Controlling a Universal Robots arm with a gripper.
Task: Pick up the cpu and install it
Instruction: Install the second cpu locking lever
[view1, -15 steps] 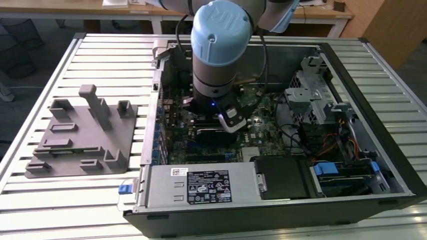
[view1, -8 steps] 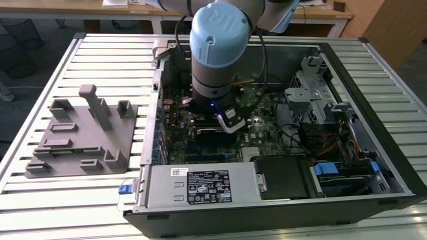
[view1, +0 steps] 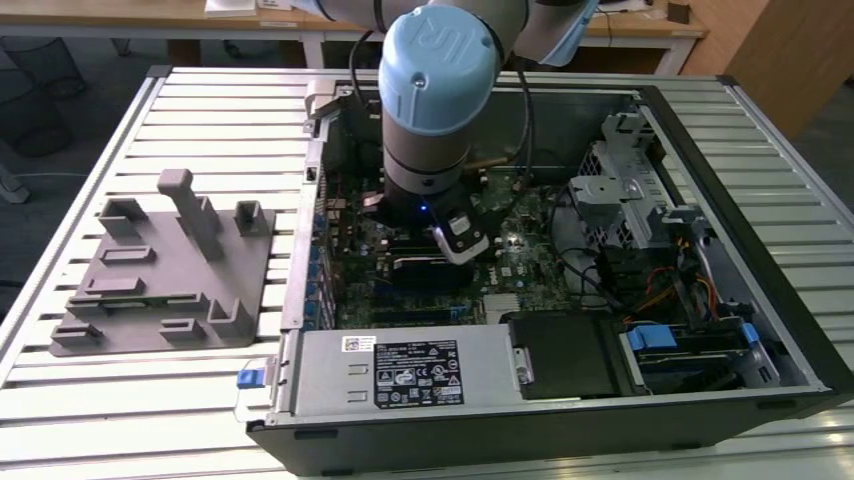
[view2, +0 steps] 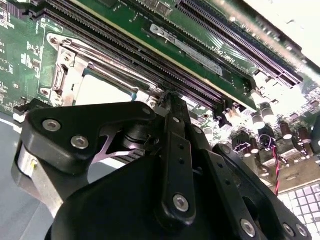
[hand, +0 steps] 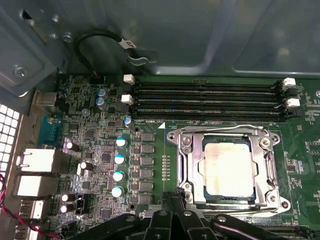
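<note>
Slatted grey counter (view1: 200, 110), holding open computer case (view1: 747, 200) mid-frame in exterior view. Hanging inside it, fingers (hand: 172, 200) pressed together, gripping nothing. Lying flat in metal socket (hand: 182, 145), just beside them: cpu (hand: 230, 170).

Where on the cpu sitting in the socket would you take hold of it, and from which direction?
Judging from the first wrist view, the cpu lies flat inside the metal-framed socket, its top face exposed and its edges close to the frame. Coming straight down from above onto two opposite edges looks best; the frame blocks a sideways approach. The gripper sits just beside the socket.
</note>
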